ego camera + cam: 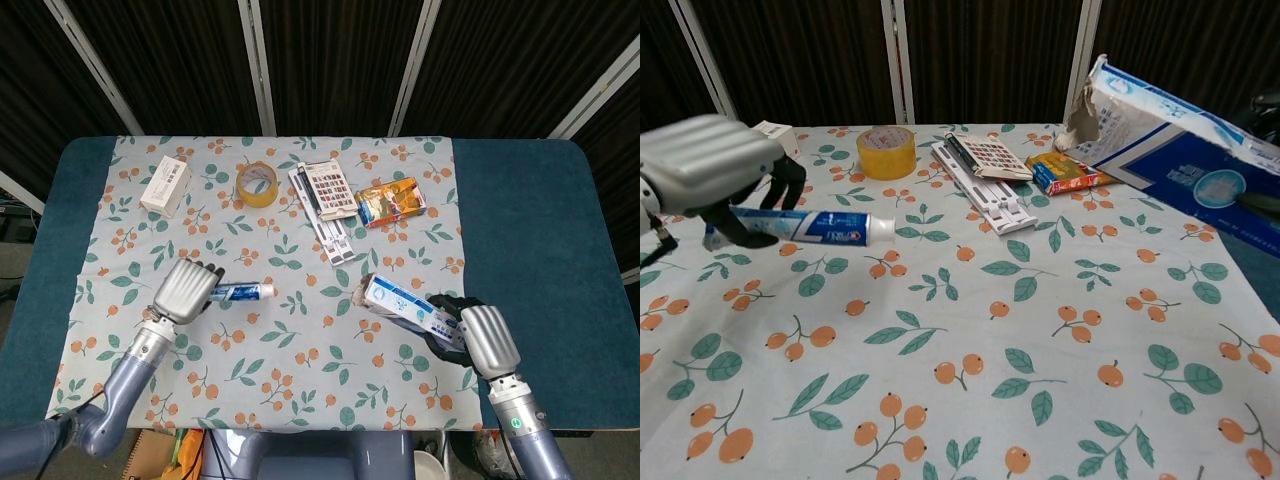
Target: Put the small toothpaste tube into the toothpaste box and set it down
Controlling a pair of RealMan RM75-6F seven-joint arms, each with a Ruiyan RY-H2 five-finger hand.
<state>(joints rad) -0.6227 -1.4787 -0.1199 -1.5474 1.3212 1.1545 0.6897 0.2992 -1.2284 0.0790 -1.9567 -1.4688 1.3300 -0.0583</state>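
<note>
My left hand (183, 290) (705, 170) grips the small white and blue toothpaste tube (243, 292) (830, 227) by its tail end and holds it level above the cloth, cap pointing right. On the right, my right hand (470, 338) holds the long blue and white toothpaste box (405, 306) (1185, 135) off the table. The box's torn open end faces left, toward the tube. In the chest view only dark fingers of the right hand show at the frame edge. Tube and box are well apart.
On the floral cloth (280, 330) lie a small white box (165, 185), a roll of yellow tape (256, 183), a patterned card with white strips (328, 200) and an orange and blue packet (392, 199), all toward the back. Blue table edge (530, 230) lies right.
</note>
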